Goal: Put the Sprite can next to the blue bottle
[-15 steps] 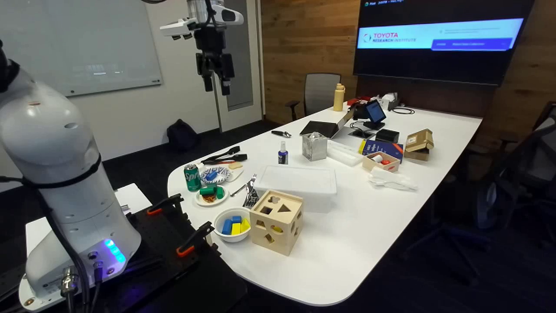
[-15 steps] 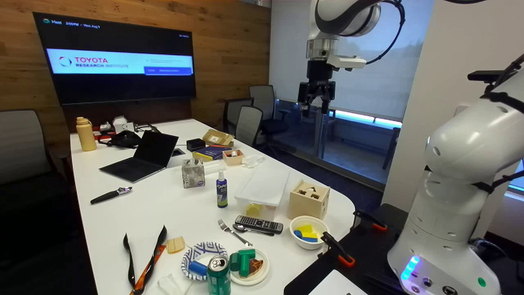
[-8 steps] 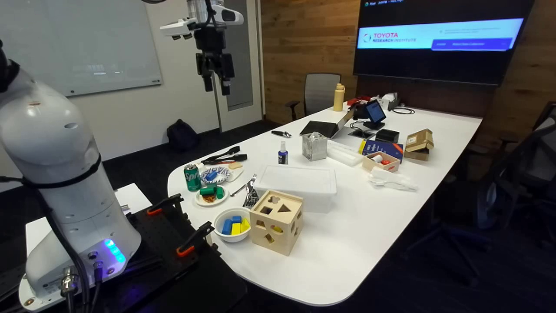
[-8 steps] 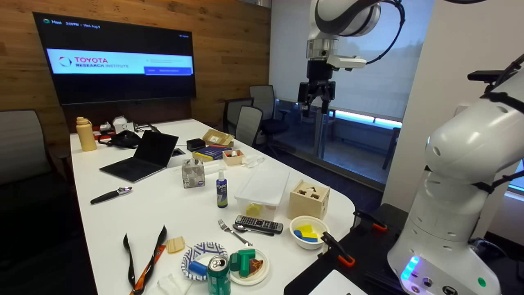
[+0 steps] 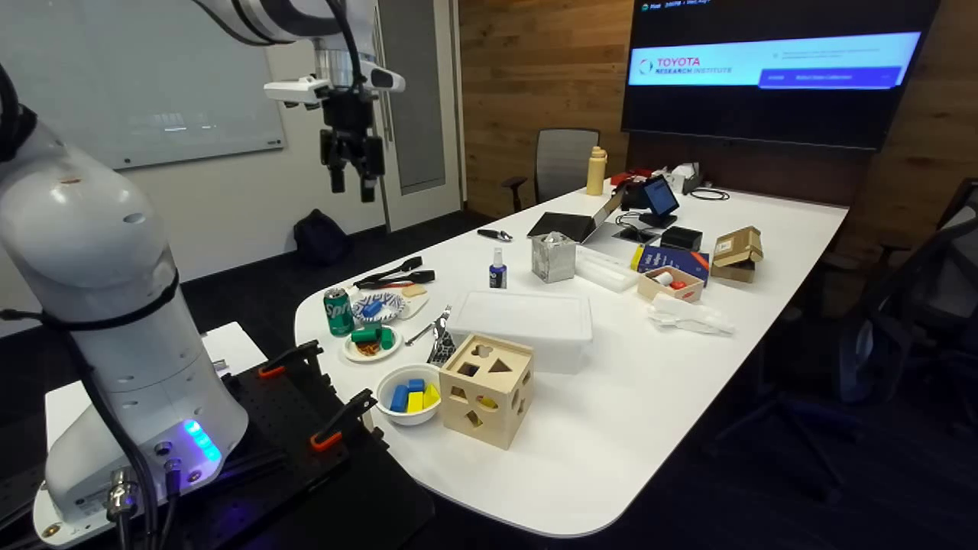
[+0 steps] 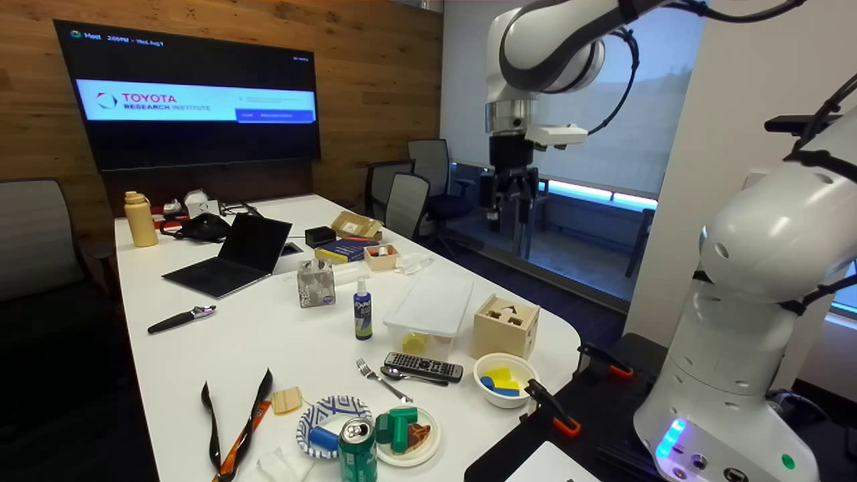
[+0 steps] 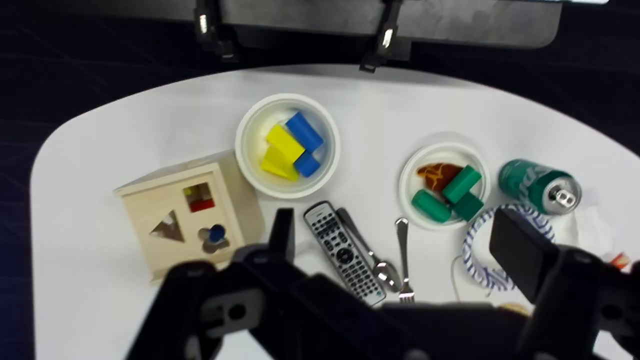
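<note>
Our gripper (image 5: 352,183) hangs well above the table (image 5: 596,462), fingers (image 7: 522,252) spread wide. Below, in the wrist view, we see remote (image 7: 345,254), spoon (image 7: 386,273) and fork (image 7: 403,252). Farther out, Sprite can (image 6: 358,452) stands upright just beside the patterned plate (image 6: 343,406); contact, we cannot tell. Blue bottle (image 6: 363,318), upright, well apart from the can, stands near the lidded plastic box (image 6: 432,304).

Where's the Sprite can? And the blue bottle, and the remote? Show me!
Sprite can (image 7: 531,182): wrist view, on its green side.
Blue bottle (image 6: 363,315): in an exterior view, on the middle of its body.
Remote (image 7: 345,255): wrist view, on the round button among its keys.
</note>
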Robot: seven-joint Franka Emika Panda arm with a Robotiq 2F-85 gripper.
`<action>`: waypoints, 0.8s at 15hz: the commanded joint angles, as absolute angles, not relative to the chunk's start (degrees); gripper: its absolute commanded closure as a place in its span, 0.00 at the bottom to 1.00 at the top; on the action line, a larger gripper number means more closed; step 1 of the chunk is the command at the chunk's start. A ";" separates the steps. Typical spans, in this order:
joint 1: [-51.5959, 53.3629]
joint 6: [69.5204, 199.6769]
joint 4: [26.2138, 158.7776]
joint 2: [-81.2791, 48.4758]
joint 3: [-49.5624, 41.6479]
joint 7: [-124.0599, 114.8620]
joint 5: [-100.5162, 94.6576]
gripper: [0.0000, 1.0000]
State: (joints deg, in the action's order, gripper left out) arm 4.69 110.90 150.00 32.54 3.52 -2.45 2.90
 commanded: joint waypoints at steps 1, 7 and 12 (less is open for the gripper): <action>10.49 115.09 156.79 32.67 8.33 -4.67 9.57 0.00; 20.79 128.25 160.30 29.63 19.37 -16.00 23.50 0.00; 26.95 146.09 160.14 21.99 28.53 -24.70 28.44 0.00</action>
State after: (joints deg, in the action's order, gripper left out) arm 24.11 138.23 160.14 27.16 25.37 -21.03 26.64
